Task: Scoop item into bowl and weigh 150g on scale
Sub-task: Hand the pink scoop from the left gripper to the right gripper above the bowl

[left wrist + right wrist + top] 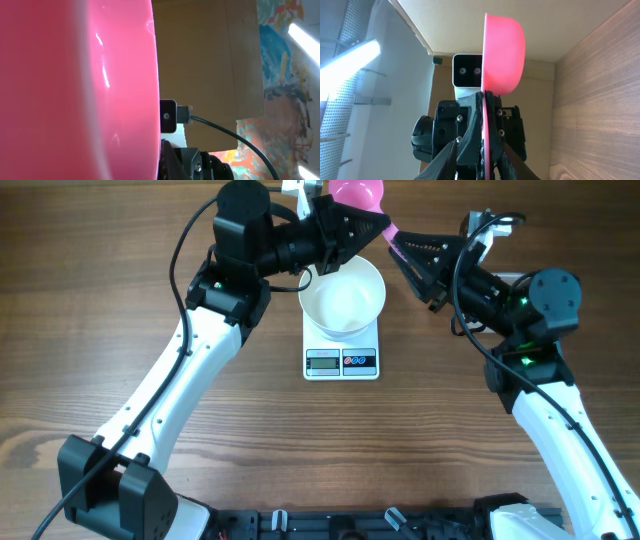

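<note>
Wood surface (100,330): bowl (343,295) on scale (342,362) looks empty, nothing weighed yet. Left fingers (340,228) clamp scoop (358,192); right fingers (412,252) straddle handle (391,228), grip unclear.

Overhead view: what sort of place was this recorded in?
Probably a robotics lab bench rather than a kitchen: two black-and-white robot arms at a wood-grain table, a small white digital scale under a round white bowl, and, in the wrist views, a brown cardboard sheet and a fluorescent tube light.
</note>
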Available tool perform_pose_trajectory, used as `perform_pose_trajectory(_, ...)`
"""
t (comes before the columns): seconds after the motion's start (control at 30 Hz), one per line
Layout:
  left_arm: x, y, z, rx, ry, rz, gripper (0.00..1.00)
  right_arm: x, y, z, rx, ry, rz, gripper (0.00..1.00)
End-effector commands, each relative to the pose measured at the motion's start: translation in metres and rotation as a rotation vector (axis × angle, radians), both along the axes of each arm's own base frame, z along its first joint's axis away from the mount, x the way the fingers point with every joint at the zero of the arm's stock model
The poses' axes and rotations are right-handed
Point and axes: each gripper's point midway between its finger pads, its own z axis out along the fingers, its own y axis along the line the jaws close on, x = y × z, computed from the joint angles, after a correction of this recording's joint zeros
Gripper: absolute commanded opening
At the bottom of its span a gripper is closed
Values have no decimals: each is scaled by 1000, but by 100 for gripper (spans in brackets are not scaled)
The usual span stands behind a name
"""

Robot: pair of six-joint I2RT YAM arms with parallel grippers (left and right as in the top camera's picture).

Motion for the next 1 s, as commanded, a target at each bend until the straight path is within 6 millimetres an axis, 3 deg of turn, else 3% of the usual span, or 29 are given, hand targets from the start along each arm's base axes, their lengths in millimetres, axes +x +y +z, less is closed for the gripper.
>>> perform_pose_trajectory(0.0, 2, 3, 7, 1, -43, 12, 4, 1, 0, 6, -8, -26, 8, 27)
perform_pose_trajectory(0.97, 3, -5, 6, 4, -42, 40, 4, 7, -4, 7, 29, 16, -31, 20)
